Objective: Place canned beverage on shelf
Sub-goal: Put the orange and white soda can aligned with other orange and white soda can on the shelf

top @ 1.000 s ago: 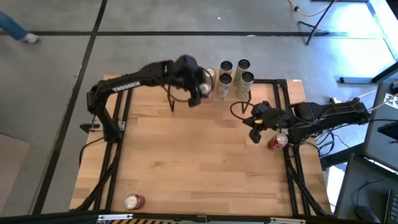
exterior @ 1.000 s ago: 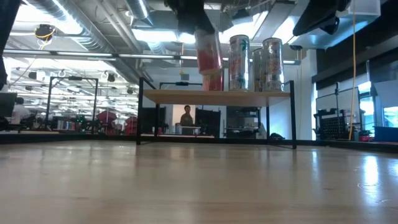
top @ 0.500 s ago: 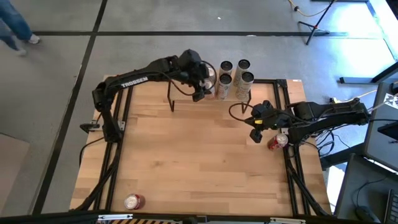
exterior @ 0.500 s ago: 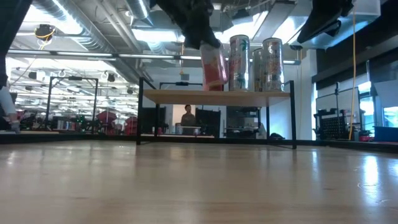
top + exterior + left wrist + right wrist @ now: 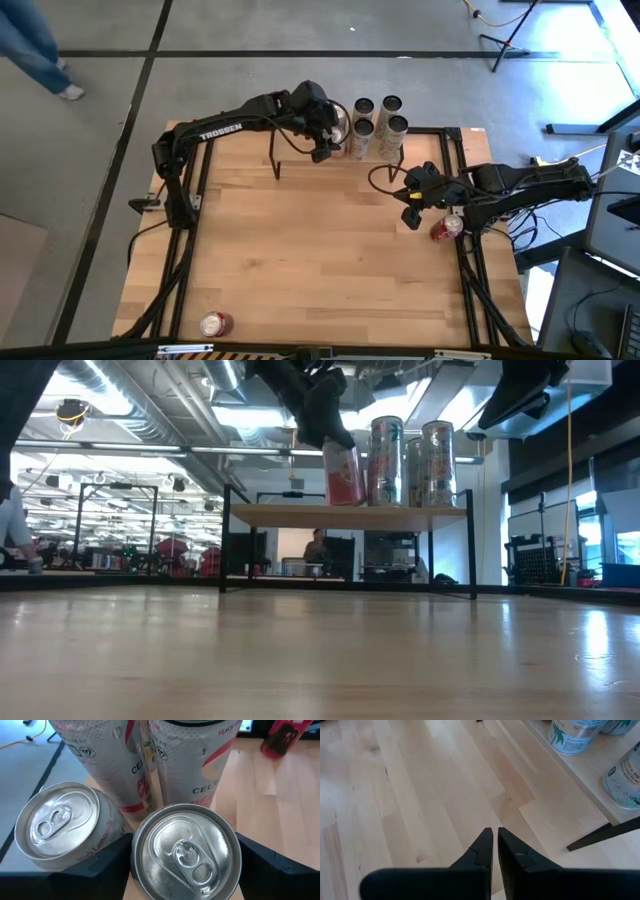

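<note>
Five cans stand at the shelf (image 5: 350,515) in the upper middle of the high view, one of them the pink-labelled can (image 5: 343,473) that the left tool (image 5: 328,135) is grasping, fingers either side of its top in the left wrist view. In the low view that can tilts slightly and sits at the left end of the row, base at or just above the top board; I cannot tell if it rests fully. It is just beside the Celsius cans (image 5: 385,125), maybe touching. Judgement: task nearly done, can is over the shelf, left to do is settle it upright, release, withdraw. The right tool (image 5: 494,845) is clenched on nothing, hovering over the desk (image 5: 300,260) at centre right of the high view, waiting. A red can (image 5: 445,228) lies near the right arm at the desk edge, and another can (image 5: 213,324) lies at lower left; neither is shelved. Hidden: the left arm covers most of the held can from above; the contact between can base and board is hard to make out; wrist view cuts off label text. A person's legs (image 5: 40,55) show upper left on the floor.
</note>
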Controlling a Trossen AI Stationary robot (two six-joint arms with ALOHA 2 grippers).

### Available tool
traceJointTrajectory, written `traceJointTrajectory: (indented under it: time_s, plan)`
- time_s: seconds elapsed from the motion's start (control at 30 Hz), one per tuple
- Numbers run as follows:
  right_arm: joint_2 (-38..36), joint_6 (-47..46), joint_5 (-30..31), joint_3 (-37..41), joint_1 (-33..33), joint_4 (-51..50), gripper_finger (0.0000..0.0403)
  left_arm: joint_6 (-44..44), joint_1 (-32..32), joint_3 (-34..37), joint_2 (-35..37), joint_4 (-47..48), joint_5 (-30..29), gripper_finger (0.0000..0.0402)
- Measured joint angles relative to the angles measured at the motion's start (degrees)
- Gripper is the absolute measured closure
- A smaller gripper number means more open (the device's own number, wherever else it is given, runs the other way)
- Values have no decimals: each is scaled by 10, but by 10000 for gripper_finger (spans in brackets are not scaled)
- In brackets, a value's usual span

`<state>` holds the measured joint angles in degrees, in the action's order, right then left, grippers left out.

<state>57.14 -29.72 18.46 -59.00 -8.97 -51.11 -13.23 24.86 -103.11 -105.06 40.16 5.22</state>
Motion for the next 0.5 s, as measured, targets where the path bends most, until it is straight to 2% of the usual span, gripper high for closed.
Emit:
traceJointTrajectory:
  time_s: [0.5]
  plan:
    - [0,-5,0,0,0,2,386,10,0,0,0,-1,-2,123]
